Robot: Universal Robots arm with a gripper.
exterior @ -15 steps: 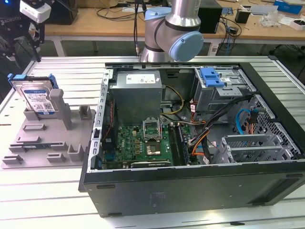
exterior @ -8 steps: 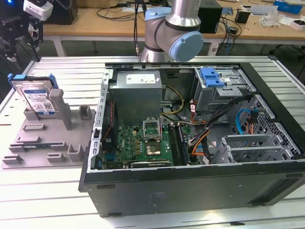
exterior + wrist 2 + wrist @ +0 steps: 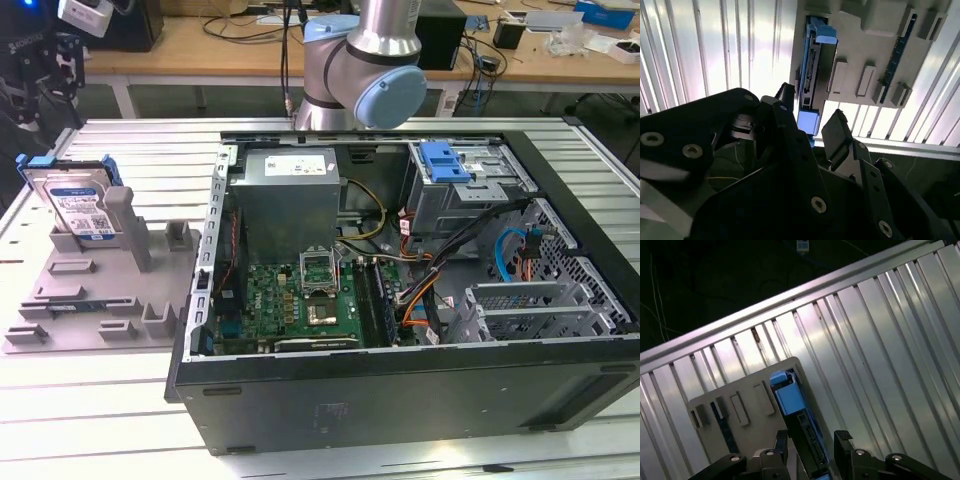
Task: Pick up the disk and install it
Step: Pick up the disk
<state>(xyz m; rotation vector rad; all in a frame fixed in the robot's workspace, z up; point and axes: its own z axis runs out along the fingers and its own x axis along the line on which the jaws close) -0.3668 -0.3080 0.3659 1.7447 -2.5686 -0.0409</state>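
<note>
Tabletop (image 3: 100, 400) of ribbed aluminium, grey holder (image 3: 70, 300), disk (image 3: 80, 205) standing, wooden benches (image 3: 200, 45) behind

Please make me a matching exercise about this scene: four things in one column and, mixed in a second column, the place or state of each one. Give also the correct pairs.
Things
1. disk
2. gripper
3. computer case
4. grey holder

Places or states
a. side panel off, inside showing
b. open, over the disk
c. lies flat on the table, at the exterior view's left
d. stands on edge in the holder

Pairs: 1-d, 2-b, 3-a, 4-c
</note>
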